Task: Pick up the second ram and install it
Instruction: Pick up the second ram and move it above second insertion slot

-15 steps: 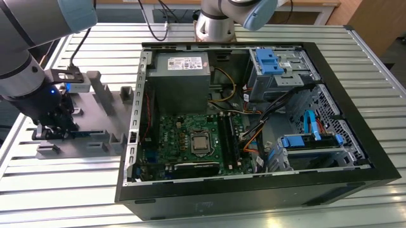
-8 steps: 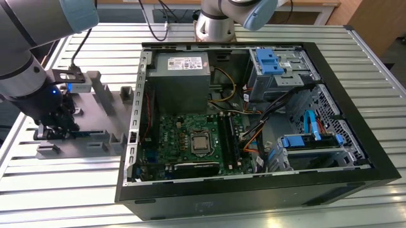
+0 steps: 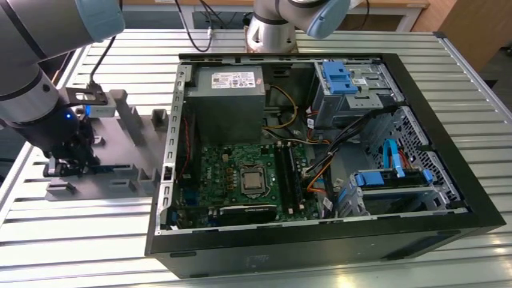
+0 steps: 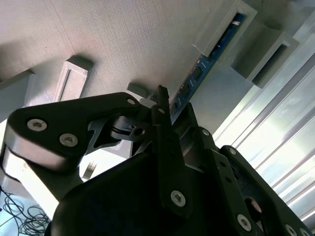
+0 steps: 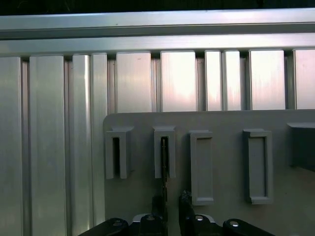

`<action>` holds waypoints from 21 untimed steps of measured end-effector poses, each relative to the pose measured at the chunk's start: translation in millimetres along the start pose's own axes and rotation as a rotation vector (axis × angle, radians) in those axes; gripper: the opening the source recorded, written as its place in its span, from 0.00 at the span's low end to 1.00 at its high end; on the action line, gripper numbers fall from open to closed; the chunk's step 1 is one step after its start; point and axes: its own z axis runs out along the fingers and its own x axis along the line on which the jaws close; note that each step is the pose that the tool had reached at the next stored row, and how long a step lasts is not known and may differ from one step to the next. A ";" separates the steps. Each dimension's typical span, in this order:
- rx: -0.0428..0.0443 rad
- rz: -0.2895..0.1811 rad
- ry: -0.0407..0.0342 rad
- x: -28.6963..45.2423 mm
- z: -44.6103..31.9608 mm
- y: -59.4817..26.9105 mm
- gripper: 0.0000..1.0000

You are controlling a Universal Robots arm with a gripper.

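The second ram (image 4: pixel 206 64) is a narrow blue board with black chips, standing on edge in a slot of the grey holder (image 4: pixel 123 39). Edge-on in the first wrist view, the ram (image 5: pixel 164 157) is a thin dark line in the holder's (image 5: pixel 226 123) second slot. My gripper (image 5: pixel 171 204) straddles its near end: one finger is close against it and a gap remains on the other side, so it is open. In the exterior view my gripper (image 3: pixel 68 163) is low over the holder (image 3: pixel 120 132), on the exterior view's left of the computer case (image 3: pixel 320 240).
The open case holds a green motherboard (image 3: pixel 240 174) with long memory slots (image 3: pixel 289 174), a grey power supply (image 3: pixel 228 96), blue drive latches (image 3: pixel 340 78) and loose cables. My own arm's base (image 3: pixel 272 27) stands behind the case. The holder has several more upright slots (image 5: pixel 258 164).
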 end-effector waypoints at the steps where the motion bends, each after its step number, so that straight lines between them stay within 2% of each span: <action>1: 0.0000 0.000 0.0000 0.0 0.0 0.0 0.29; 2: 0.0000 0.000 0.0001 0.0 0.0 0.0 0.22; 10: 0.0000 0.000 0.0000 0.0 0.1 0.0 0.21; 11: 0.0000 0.000 0.0000 0.0 0.1 0.0 0.14; 21: 0.0000 0.000 0.0001 1.1 0.2 0.0 0.14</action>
